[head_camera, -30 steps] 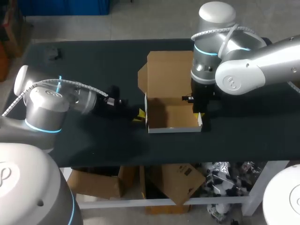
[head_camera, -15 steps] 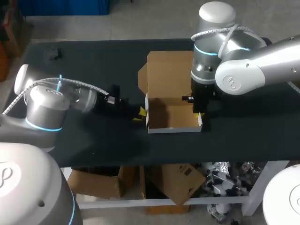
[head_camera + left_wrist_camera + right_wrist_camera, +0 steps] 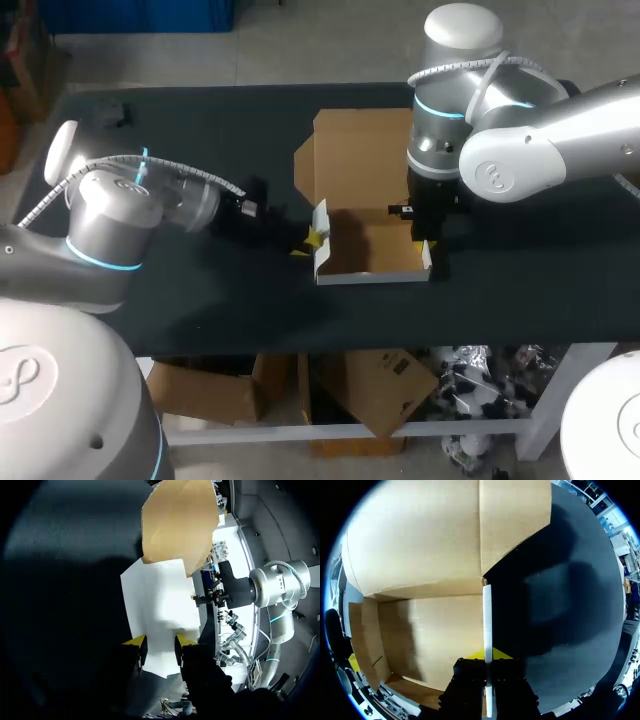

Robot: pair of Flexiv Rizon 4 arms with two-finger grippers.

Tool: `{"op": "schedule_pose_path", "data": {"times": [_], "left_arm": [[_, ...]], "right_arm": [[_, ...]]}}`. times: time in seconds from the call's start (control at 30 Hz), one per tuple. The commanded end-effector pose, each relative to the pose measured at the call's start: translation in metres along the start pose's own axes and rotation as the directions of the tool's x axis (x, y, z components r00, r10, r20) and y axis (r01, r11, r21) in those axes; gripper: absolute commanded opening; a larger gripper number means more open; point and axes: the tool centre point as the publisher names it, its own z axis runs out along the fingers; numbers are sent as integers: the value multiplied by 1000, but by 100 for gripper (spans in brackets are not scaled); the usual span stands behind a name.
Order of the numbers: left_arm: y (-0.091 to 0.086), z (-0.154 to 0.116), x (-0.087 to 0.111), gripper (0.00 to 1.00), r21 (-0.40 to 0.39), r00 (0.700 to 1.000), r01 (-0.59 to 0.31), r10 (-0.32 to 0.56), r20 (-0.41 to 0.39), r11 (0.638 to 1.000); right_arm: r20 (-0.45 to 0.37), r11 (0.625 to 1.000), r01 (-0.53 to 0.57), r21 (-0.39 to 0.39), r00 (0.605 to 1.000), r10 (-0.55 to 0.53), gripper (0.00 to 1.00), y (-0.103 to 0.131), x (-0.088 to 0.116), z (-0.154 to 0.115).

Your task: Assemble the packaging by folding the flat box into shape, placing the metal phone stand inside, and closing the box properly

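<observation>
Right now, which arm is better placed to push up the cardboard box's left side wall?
Left. The left gripper sits against the tilted left side wall, fingers open. The right gripper is clamped on the right side wall opposite.

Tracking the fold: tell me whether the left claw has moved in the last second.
Yes: the left claw moved slightly right, tilting the box's left wall inward.
</observation>
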Motion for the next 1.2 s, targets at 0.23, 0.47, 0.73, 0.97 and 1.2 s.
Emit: {"op": "schedule_pose_path", "data": {"times": [0.23, 0.47, 0.73, 0.97, 1.2], "left_arm": [[0, 3, 7, 37, 7, 998, 6, -7, 66, 1000], [0, 3, 7, 39, 9, 994, 9, -9, 105, 1000], [-1, 6, 9, 43, 7, 991, 12, -13, 135, 1000], [-1, 8, 13, 44, 2, 983, 11, -11, 181, 1000], [-2, 10, 15, 45, -7, 969, 13, -11, 248, 1000]], "right_arm": [[2, 1000, 0, 2, 1000, 0, 0, 0, 1, 0], [2, 1000, 0, 2, 1000, 0, 0, 0, 1, 0], [2, 1000, 0, 2, 1000, 0, 0, 0, 1, 0], [2, 1000, 0, 2, 1000, 0, 0, 0, 1, 0], [2, 1000, 0, 2, 1000, 0, 0, 0, 1, 0]]}}
